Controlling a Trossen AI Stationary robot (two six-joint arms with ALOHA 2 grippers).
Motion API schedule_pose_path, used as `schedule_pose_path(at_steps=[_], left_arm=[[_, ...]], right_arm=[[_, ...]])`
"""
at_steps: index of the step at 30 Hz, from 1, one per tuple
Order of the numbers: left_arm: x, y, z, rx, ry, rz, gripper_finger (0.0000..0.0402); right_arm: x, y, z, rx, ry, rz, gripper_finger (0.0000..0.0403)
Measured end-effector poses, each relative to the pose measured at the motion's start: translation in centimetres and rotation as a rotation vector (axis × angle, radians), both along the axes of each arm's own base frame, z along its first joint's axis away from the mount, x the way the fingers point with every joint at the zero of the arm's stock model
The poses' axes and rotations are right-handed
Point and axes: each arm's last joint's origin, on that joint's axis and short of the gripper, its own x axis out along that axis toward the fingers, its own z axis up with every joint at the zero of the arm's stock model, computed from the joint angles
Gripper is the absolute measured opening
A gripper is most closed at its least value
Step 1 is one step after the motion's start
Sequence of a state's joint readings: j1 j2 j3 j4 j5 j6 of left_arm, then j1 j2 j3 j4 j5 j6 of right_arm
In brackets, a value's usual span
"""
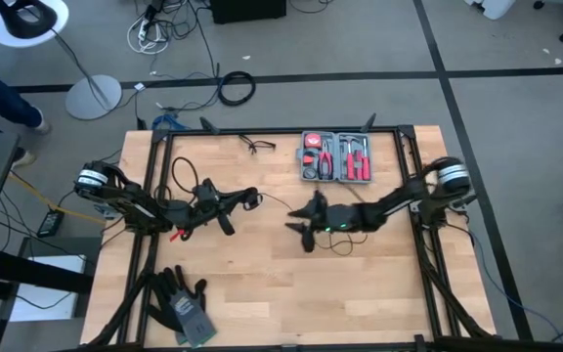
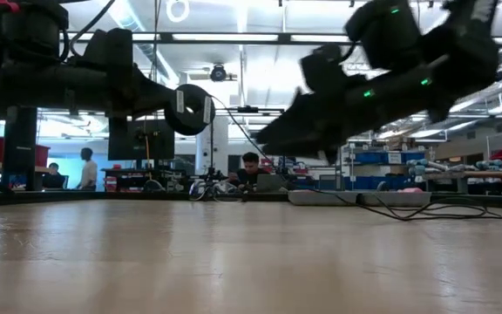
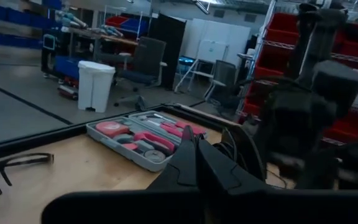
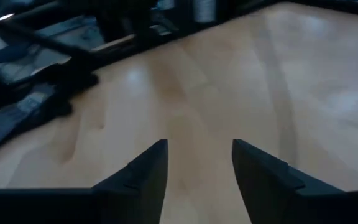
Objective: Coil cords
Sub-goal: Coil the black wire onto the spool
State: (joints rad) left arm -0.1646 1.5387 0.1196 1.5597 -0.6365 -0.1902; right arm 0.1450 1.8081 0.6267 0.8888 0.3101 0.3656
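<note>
Hovering above the middle of the wooden table [image 1: 360, 284], the right gripper [image 1: 299, 227] has its two fingers [image 4: 143, 174] partly apart with nothing between them, only bare wood showing in the gap in the right wrist view. To its left, the left gripper [image 1: 252, 198] is closed tight, its fingers [image 3: 194, 165] pressed together to a point in the left wrist view; whether it pinches the thin cable cannot be told. The two grippers face each other across a small gap near the table's centre, both raised off the surface in the low view, the left gripper [image 2: 190, 109] on the left and the right gripper [image 2: 273, 139] on the right. The cord [image 1: 274, 199], a very thin black line, runs from beside the left gripper's tip toward the right gripper, and a thin line also hangs between the two arms in the low view [image 2: 238, 126]. Its puck end is not clear in these views. At the far side of the table lies an open tool case [image 1: 335, 156] with red-handled tools, and left of it a small black glasses-like wire item [image 1: 257, 146]. A pair of dark gloves [image 1: 182, 301] lies at the near left corner. On the floor beyond the table sits a thicker black cable wound in a ring [image 1: 236, 88].
</note>
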Motion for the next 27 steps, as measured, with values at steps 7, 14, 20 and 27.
schedule_pose_path(at_steps=[7, 14, 20, 27], left_arm=[[0.1, -0.2, 0.0, 0.026, 0.002, -0.084, 0.0], [0.2, -0.4, 0.0, 0.069, 0.017, -0.126, 0.0], [0.2, -0.4, 0.0, 0.075, 0.026, -0.126, 0.0], [0.2, -0.4, -0.2, 0.073, 0.045, -0.127, 0.0]], right_arm=[[4.6, -1.6, -0.5, -0.1, -0.027, -0.014, 0.016], [5.4, -4.0, 1.0, -0.095, -0.076, 0.065, 0.0158], [5.5, -4.4, 1.2, -0.08, -0.094, 0.124, 0.0144], [5.5, -4.5, 1.8, -0.12, -0.149, 0.137, 0.0097]])
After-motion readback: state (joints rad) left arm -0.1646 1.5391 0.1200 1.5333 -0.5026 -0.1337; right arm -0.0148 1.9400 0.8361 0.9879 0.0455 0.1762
